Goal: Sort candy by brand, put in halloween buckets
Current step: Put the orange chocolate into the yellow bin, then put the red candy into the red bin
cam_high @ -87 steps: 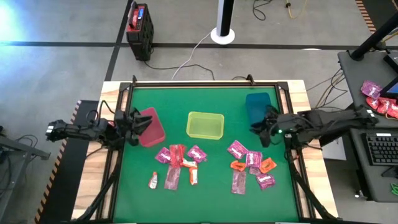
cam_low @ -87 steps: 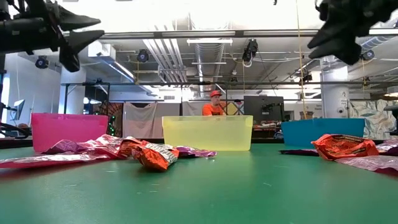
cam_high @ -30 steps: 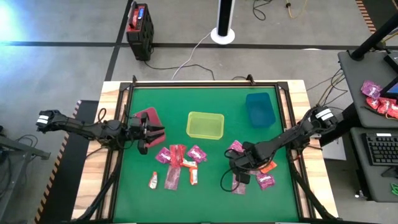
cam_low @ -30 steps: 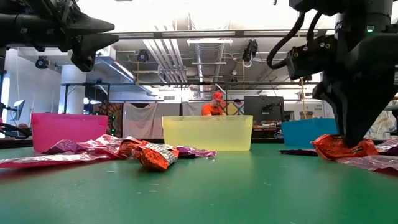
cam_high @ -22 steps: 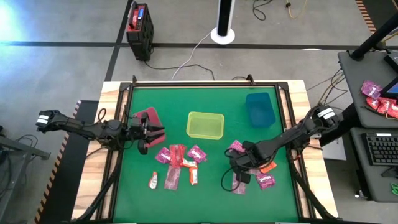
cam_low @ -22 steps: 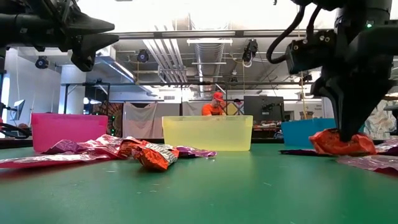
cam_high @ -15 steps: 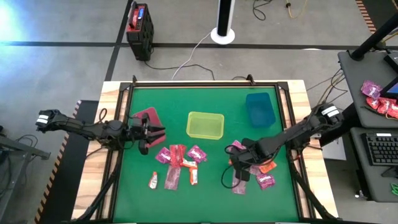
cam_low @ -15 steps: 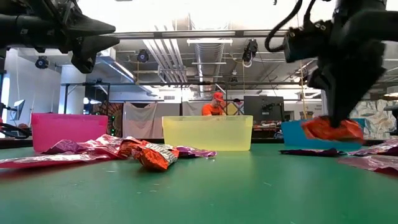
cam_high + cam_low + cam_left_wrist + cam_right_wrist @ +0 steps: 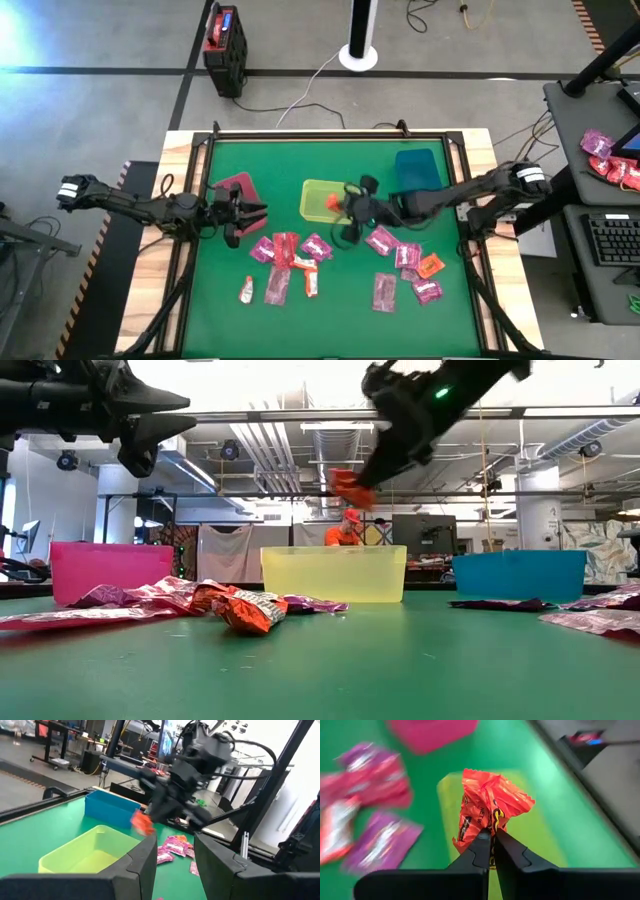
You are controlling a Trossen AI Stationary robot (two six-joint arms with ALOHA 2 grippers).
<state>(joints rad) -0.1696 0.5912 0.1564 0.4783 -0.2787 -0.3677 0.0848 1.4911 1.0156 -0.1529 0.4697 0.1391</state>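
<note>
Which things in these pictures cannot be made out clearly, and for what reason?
- Brand print on the orange candy: right wrist view, crumpled and partly covered by the right gripper shut on it.
- Inside of the red bin: high view, the left gripper covers part.
- Inside of the blue bin: low view, its own wall hides it.
- Wrappers of the candy pile: high view, too small to read.

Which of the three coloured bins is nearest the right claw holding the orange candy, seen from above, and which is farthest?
From the right gripper, shut on the orange candy:
1. Yellow-green bin, right under it, in the middle.
2. Teal-blue bin, toward the right side.
3. Crimson bin, far left, by the waiting left gripper.
</note>
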